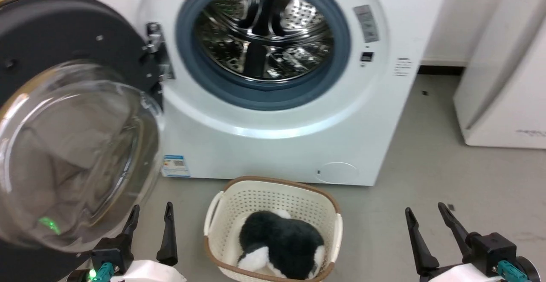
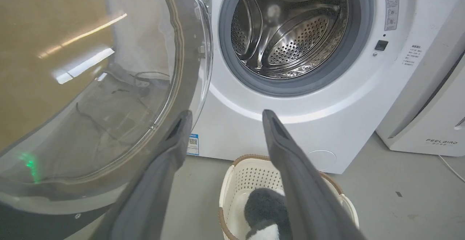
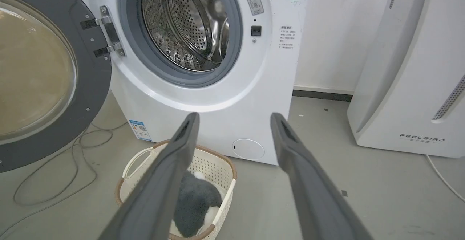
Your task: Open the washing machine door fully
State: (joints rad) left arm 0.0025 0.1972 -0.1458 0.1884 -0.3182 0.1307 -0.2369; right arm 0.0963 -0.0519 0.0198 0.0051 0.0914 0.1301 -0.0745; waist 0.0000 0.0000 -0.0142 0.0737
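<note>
Though dark-rimmed, washing machine door (image 1: 72, 124) glass-bowled.

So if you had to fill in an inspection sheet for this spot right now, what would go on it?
Surface: bare grey floor with a few small dark specks.
Job's things: the washing machine door is swung wide to the left on its hinge; the washing machine has its steel drum exposed and looks empty.
Clutter: cream basket in front of the washer, holding a black-and-white plush toy.
Grippers: left gripper open, empty, close to the door's lower edge; right gripper open, empty, over the floor.
Cables: loose cable looped on the floor under the door; a white cord by the neighbouring appliance.
Surroundings: white FEELBIRD appliance on the right, white wall behind.
</note>
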